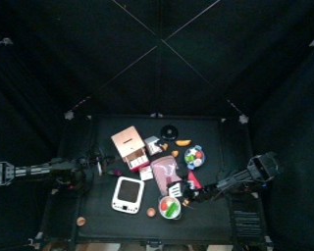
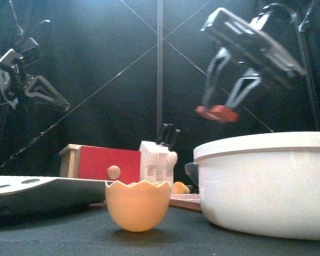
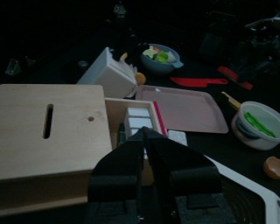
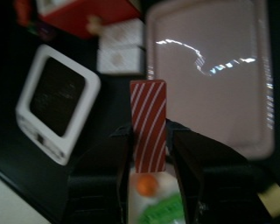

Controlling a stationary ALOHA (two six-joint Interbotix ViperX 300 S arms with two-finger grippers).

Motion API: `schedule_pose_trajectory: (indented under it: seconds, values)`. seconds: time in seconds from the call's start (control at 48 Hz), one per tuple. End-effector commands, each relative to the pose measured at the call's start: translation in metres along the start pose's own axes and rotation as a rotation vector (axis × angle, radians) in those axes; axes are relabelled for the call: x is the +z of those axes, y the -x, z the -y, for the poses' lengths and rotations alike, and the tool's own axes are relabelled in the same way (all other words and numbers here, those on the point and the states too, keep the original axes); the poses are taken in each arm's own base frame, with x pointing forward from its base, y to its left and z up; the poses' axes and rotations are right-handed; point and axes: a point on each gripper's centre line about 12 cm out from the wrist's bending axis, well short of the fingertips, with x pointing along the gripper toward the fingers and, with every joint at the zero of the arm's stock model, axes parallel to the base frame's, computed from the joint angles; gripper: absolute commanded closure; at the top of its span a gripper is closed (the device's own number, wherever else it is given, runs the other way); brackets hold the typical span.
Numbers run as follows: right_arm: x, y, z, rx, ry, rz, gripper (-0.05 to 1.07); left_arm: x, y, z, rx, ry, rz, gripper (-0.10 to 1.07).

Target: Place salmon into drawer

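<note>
right wrist view shows the right gripper point(image 4: 149, 157) clamped on the salmon point(image 4: 149, 118), a red-and-white striped slab, lifted above the pink tray point(image 4: 213, 74). front view confirms it hangs high off the surface. left gripper point(image 3: 149, 149) is partly open, idle near the wooden drawer box point(image 3: 49, 131). best to carry the slab level toward the drawer, lower squarely into its opening, then release.
</note>
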Motion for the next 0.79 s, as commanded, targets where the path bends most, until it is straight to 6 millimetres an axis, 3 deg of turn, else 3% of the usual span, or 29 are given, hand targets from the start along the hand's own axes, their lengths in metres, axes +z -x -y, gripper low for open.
schedule_pose_trajectory:
  seconds: [0.0, 0.208, 0.5, 0.771]
  values:
    - [0.028, -0.007, -0.027, 0.166, 0.033, 0.027, 0.48, 0.012, -0.002, 0.001, 0.002, 0.005, 0.036, 0.47]
    - [0.068, -0.041, -0.051, 0.279, 0.083, 0.067, 0.48, 0.01, -0.001, 0.0, 0.004, 0.015, 0.031, 0.47]
    - [0.129, -0.078, -0.085, 0.359, 0.297, 0.186, 0.48, 0.01, -0.001, 0.0, 0.007, 0.016, 0.032, 0.47]
    - [0.147, -0.108, -0.09, 0.345, 0.51, 0.217, 0.48, 0.009, -0.001, -0.001, 0.008, 0.016, 0.03, 0.47]
